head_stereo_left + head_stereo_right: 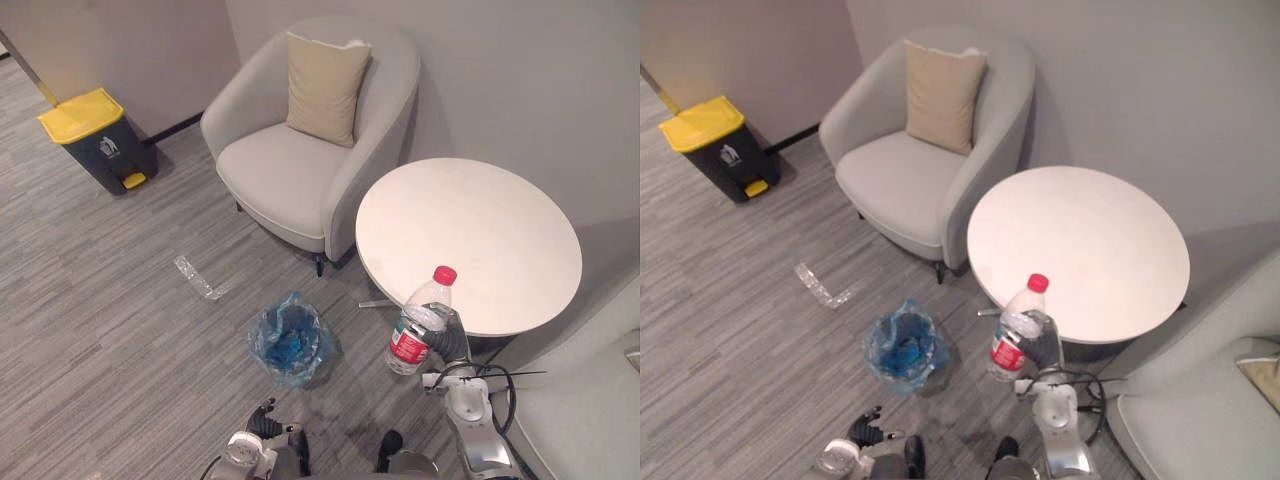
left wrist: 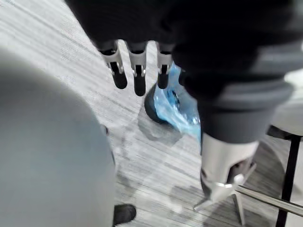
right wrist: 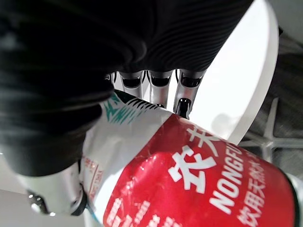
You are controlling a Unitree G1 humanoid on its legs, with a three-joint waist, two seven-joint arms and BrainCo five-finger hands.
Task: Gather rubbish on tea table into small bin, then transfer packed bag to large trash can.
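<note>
Going by what's in front of me, the table (image 1: 470, 240) looks bare, so I'd guess the bottle (image 1: 418, 322) is the last bit of rubbish. It's upright in the air just off the table's near edge, not over the bin (image 1: 258, 340) yet. The right hand (image 1: 452, 338) has its fingers wrapped round it.

So gathering is nearly done. The drop, tying the blue bag and hauling it to the big can (image 1: 90, 125) way over by the wall are all left, I reckon.

Head views give the layout, plus a clear plastic scrap (image 1: 195, 277) on the floor. The right wrist view shows the fingers (image 3: 161, 87) curled on the label. The left hand (image 1: 265, 425) hangs low, and its wrist view shows straight fingers (image 2: 138, 78) holding nothing, with the bin past them.
</note>
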